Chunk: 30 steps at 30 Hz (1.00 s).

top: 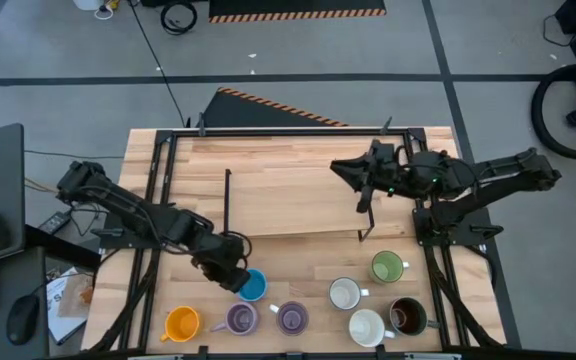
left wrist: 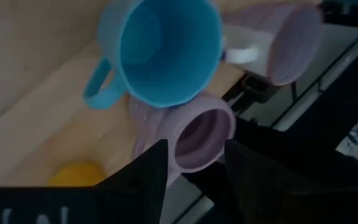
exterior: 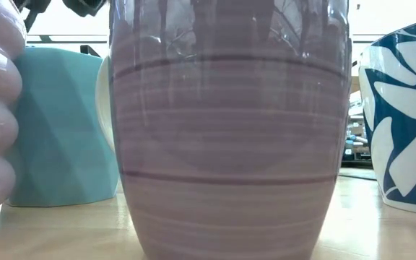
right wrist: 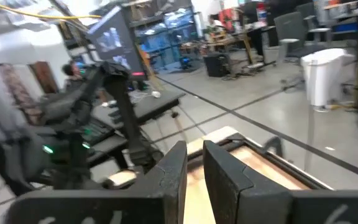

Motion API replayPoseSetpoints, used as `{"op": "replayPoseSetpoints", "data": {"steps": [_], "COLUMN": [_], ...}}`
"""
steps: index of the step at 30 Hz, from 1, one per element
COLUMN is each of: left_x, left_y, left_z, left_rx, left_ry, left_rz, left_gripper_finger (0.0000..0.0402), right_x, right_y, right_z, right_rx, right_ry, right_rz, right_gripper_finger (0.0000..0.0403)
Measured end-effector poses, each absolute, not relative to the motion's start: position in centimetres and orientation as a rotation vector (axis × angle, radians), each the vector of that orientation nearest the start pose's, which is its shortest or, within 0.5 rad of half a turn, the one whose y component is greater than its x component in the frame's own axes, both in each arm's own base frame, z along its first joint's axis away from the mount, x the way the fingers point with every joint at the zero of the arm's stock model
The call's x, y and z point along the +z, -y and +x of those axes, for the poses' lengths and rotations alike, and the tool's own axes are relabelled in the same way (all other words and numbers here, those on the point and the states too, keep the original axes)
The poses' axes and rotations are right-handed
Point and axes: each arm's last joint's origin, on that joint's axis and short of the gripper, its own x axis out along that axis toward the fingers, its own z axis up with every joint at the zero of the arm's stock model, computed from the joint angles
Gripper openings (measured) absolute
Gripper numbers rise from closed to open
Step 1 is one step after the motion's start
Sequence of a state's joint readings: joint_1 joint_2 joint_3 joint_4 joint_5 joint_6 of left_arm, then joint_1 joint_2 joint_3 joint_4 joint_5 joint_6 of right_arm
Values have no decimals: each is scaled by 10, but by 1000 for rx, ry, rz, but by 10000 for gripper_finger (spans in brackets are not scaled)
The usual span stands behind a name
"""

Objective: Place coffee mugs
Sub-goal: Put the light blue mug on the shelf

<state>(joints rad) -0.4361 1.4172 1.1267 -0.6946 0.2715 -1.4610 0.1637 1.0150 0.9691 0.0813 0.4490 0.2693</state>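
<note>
Eight mugs stand upright on their bases along the table's near edge. From left to right they are orange (top: 181,323), purple (top: 241,319), blue (top: 253,286), purple (top: 291,318), white (top: 345,293), white (top: 366,327), green (top: 387,266) and dark brown (top: 406,316). My left gripper (top: 230,272) hovers just left of the blue mug (left wrist: 166,50). It is open and holds nothing, and its fingers frame the ribbed purple mug (left wrist: 197,134) below. My right gripper (top: 343,168) waits over the far right of the table, empty, with its fingers (right wrist: 173,168) nearly together.
A black metal frame (top: 168,150) borders the table, and a thin black leg frame holds up a wooden shelf. The low view is filled by the purple mug (exterior: 230,130), with the blue mug (exterior: 63,123) and a blue-patterned white mug (exterior: 403,123) beside it. Bare wood lies in the table's middle (top: 288,200).
</note>
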Motion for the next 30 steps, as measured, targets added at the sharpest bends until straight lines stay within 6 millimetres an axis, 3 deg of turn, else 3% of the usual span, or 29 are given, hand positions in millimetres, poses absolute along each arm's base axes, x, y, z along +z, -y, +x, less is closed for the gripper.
{"op": "replayPoseSetpoints", "data": {"steps": [8, 19, 30], "left_x": [259, 246, 240], "left_y": [145, 151, 159], "left_z": [254, 257, 258], "left_rx": [291, 496, 579], "left_ry": [-1311, -1270, -1236], "left_rz": [-1225, -1317, -1382], "left_gripper_finger": [161, 160, 160], "right_x": [377, 376, 375], "right_y": [-28, -28, -27], "right_z": [234, 234, 234], "right_rx": [-207, -209, -215], "right_ry": [85, 71, 61], "right_rz": [309, 265, 209], "right_gripper_finger": [59, 59, 59]}}
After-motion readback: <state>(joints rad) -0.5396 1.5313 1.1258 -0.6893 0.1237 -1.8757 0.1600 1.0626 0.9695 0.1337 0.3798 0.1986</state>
